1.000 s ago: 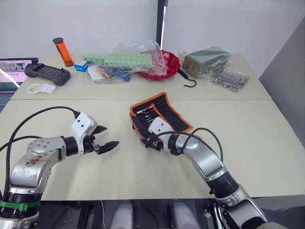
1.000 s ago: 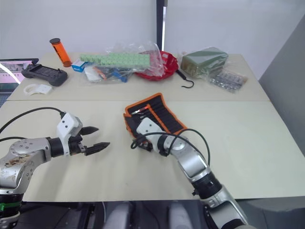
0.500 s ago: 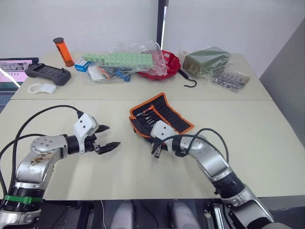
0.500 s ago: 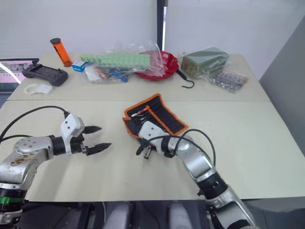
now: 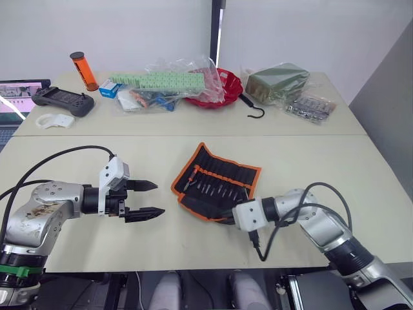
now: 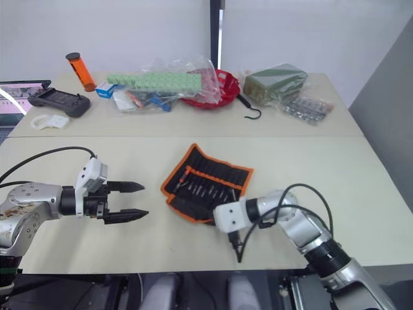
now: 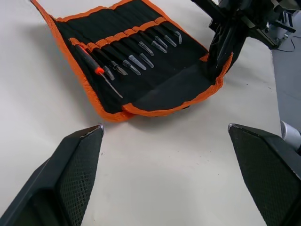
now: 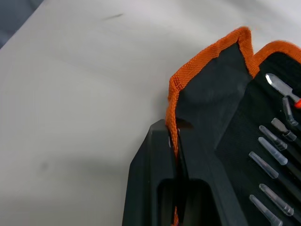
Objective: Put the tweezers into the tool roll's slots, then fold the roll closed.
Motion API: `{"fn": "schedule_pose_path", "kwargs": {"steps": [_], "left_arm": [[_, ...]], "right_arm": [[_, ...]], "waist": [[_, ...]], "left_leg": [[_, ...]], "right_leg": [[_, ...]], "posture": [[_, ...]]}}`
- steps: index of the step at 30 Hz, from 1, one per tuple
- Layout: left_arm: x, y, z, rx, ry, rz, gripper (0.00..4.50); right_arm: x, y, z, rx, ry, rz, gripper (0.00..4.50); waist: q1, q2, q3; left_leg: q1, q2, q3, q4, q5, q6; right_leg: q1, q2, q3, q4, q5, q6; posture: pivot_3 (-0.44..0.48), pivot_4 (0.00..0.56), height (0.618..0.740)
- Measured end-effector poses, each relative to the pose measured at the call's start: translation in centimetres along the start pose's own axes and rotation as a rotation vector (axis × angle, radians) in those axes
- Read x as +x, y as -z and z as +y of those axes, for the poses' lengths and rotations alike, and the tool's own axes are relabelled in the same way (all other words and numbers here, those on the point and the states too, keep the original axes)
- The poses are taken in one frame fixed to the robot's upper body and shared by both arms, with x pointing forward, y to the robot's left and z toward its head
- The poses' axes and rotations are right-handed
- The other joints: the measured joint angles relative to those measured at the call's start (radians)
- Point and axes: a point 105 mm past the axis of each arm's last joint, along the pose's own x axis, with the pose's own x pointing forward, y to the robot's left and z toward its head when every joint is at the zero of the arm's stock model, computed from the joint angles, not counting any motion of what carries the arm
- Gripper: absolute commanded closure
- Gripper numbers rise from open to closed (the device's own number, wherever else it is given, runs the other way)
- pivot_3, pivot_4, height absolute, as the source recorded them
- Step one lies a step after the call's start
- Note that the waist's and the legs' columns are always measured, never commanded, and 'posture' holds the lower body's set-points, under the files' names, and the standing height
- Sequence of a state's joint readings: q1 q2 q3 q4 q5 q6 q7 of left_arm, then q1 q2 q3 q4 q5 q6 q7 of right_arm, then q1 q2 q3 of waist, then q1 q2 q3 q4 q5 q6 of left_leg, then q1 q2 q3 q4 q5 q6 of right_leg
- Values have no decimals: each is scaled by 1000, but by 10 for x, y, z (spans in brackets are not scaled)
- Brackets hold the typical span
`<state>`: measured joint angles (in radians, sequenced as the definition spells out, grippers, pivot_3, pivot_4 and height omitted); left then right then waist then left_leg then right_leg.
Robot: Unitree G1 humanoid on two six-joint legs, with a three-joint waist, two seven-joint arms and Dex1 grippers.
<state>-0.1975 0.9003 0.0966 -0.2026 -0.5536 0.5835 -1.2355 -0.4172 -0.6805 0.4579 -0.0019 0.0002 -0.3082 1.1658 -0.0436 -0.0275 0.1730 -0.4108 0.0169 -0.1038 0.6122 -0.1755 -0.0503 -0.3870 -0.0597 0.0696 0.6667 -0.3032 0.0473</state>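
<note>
The tool roll (image 5: 216, 184) lies unrolled and open at the table's middle, black with orange trim. Several tweezers (image 7: 141, 54) sit side by side in the slots (image 7: 127, 35) under the orange band, their tips showing, next to a red-handled tool (image 7: 93, 65). My right gripper (image 5: 226, 217) is at the roll's near edge, shut on its orange-trimmed flap (image 8: 175, 113). My left gripper (image 5: 150, 198) hovers open over bare table to the left of the roll, a hand's width away, with nothing between its fingers (image 7: 77, 157).
Along the back of the table stand an orange bottle (image 5: 84, 70), a black controller (image 5: 63, 100), plastic bags of parts (image 5: 168, 84), a red bowl (image 5: 230, 85), a black hook (image 5: 255, 110) and a bagged green box (image 5: 277, 82). A laptop (image 5: 14, 97) sits far left.
The roll has turned counterclockwise. My right gripper has drawn its near edge toward me and to the right. My left gripper has barely moved.
</note>
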Motion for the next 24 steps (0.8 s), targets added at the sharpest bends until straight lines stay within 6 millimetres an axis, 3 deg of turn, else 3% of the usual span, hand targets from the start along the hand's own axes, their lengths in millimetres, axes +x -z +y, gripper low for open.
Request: {"fn": "schedule_pose_path", "kwargs": {"steps": [9, 17, 24], "left_arm": [[2, 0, -2, -2, 9, 6, 0], [7, -4, 0, 15, 26, 3, 0], [13, -9, 9, 78, 31, -4, 0]], "right_arm": [[-15, 25, -20, -143, -15, 69, 4483], [-7, 24, -31, -172, 30, 61, 4483], [-14, 11, -40, -133, 96, 52, 2277]], "waist": [[1, 0, 0], [1, 0, 0], [5, 0, 0]], "left_leg": [[1, 0, 0, 1, 0, 0], [1, 0, 0, 1, 0, 0], [1, -1, 0, 3, 0, 0]], "right_leg": [[2, 0, 0, 0, 0, 0], [1, 0, 0, 3, 0, 0], [1, 0, 0, 6, 0, 0]], "posture": [[0, 150, 740], [0, 150, 740], [0, 150, 740]]}}
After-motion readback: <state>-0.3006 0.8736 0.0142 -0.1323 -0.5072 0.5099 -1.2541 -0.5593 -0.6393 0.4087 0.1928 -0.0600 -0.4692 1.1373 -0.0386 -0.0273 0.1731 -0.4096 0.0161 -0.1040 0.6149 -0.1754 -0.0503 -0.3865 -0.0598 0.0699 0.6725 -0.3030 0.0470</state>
